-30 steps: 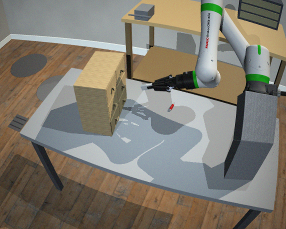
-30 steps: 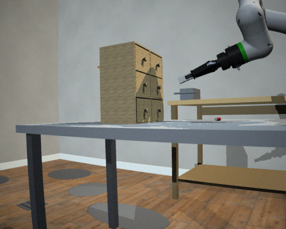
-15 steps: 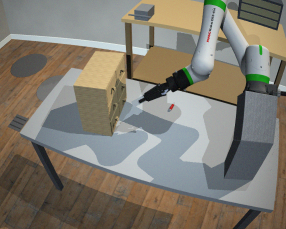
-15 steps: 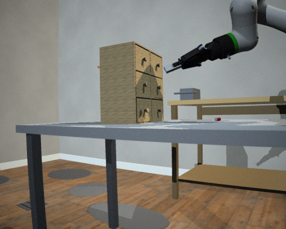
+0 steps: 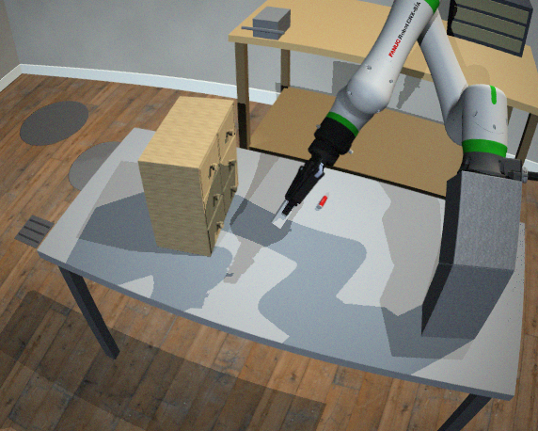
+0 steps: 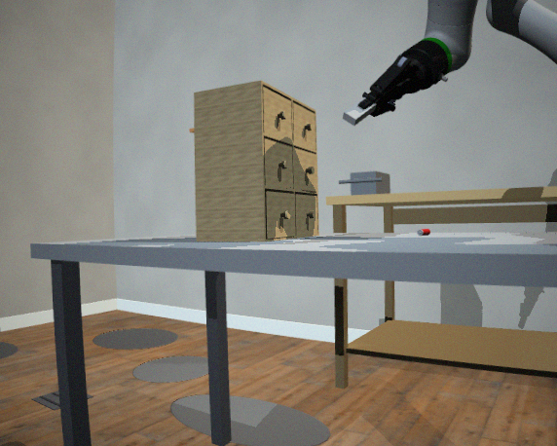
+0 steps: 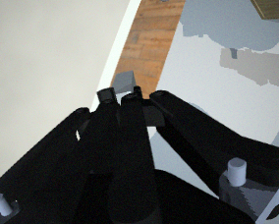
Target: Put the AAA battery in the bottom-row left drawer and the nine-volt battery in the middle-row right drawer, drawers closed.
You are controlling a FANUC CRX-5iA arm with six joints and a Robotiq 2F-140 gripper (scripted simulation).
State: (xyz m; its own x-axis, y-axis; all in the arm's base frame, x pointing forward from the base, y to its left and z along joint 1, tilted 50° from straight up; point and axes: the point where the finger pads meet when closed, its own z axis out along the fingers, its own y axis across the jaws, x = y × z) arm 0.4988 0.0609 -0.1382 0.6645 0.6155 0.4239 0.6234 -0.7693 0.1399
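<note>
The small wooden chest (image 5: 193,174) stands on the grey table, also in the exterior view (image 6: 255,161). All its drawers look pushed in. The AAA battery (image 5: 322,201) is a small red cylinder lying on the table to the right of the chest's front; it also shows in the exterior view (image 6: 424,232). My gripper (image 5: 283,217) (image 6: 355,117) is shut on a pale grey block, which sticks out past the fingertips. It hangs in the air, tilted down, about level with the chest's top row and apart from the chest. In the wrist view the gripper (image 7: 123,91) holds the grey block at its fingertips. This block is the nine-volt battery.
The arm's grey pedestal (image 5: 475,254) stands at the table's right side. A wooden side table (image 5: 357,33) with a grey box (image 5: 271,20) stands behind. The table's far edge lies just beyond the battery.
</note>
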